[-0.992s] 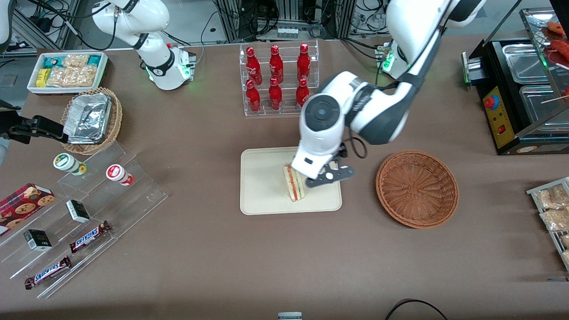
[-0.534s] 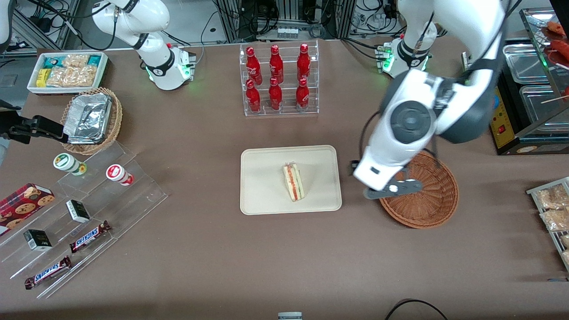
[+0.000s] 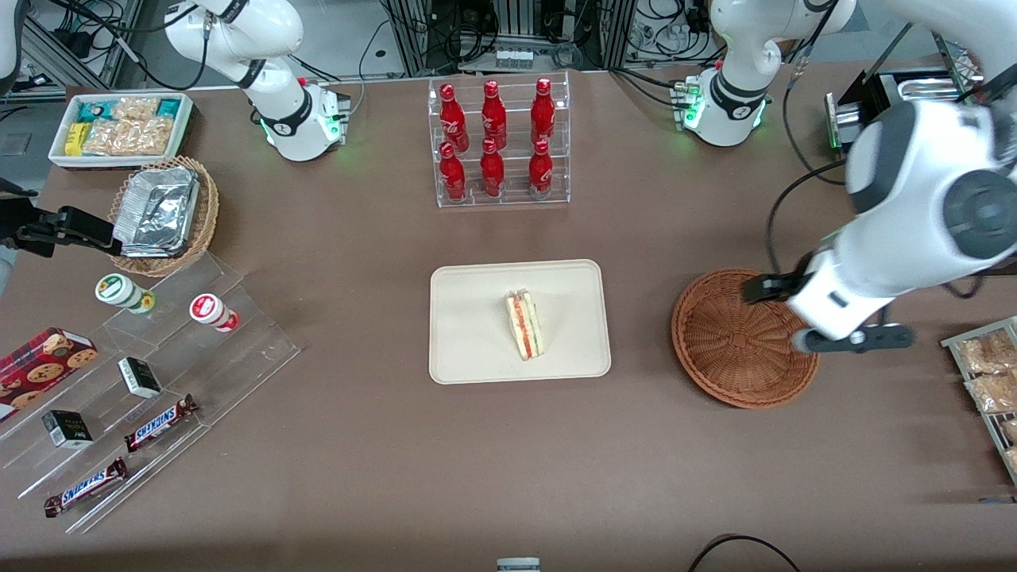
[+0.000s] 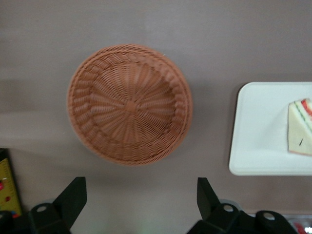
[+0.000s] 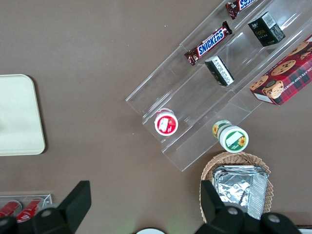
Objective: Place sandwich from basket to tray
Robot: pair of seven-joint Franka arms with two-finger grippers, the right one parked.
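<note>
The sandwich (image 3: 524, 324) stands on its edge on the cream tray (image 3: 477, 318), its red, orange and green layers facing the parked arm's end. Nothing lies in the reddish-brown wicker basket (image 3: 739, 342). My left arm's gripper (image 3: 822, 314) hangs high over the basket's rim on the side toward the working arm's end, well away from the sandwich. In the left wrist view the gripper (image 4: 140, 195) is open with only bare table between its black fingers (image 4: 73, 195). The basket (image 4: 129, 104), tray (image 4: 258, 126) and sandwich (image 4: 300, 127) show there too.
A clear rack of red bottles (image 3: 496, 143) stands farther from the camera than the tray. A black food warmer (image 3: 929, 159) and a rack of snack packets (image 3: 985, 373) sit at the working arm's end. An acrylic stand with bars (image 3: 151, 357) and a foil-filled basket (image 3: 163, 210) are at the parked arm's end.
The gripper was open, high above the sandwich on the tray. It has swung away over the basket toward the working arm's end. The sandwich stays on the tray.
</note>
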